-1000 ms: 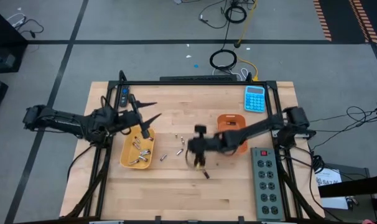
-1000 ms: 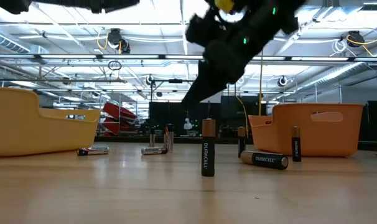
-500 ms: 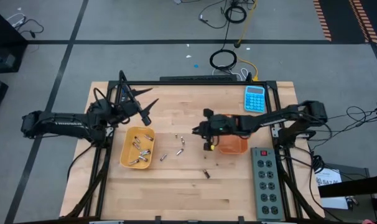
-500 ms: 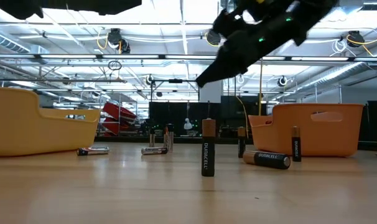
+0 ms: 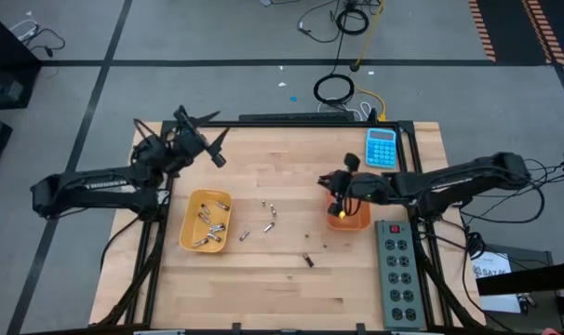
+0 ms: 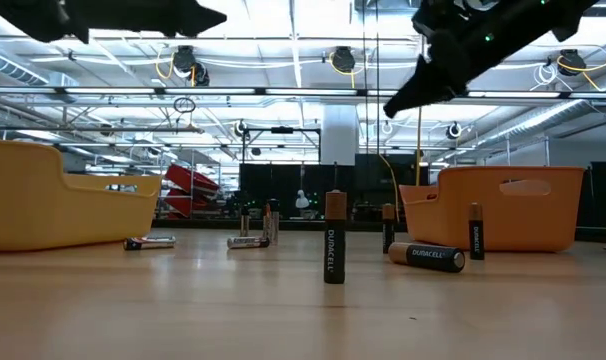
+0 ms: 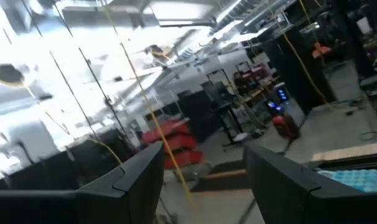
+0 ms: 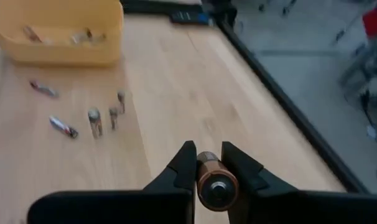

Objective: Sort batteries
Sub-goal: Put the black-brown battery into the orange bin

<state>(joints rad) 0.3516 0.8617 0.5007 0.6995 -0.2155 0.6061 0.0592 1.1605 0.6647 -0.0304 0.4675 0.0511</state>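
The right gripper has carried a battery, pinched tight, close to the orange tray. It can drop soon.

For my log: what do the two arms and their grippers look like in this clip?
Both arms are dark, nearly black, slim and jointed. The left arm carries pale lettering along its forearm, too small to read, and the left gripper ends in two thin pointed fingers. The right arm shows small green lights in the low view and a yellow spot near the right gripper. Its fingers are black, tapered wedges.
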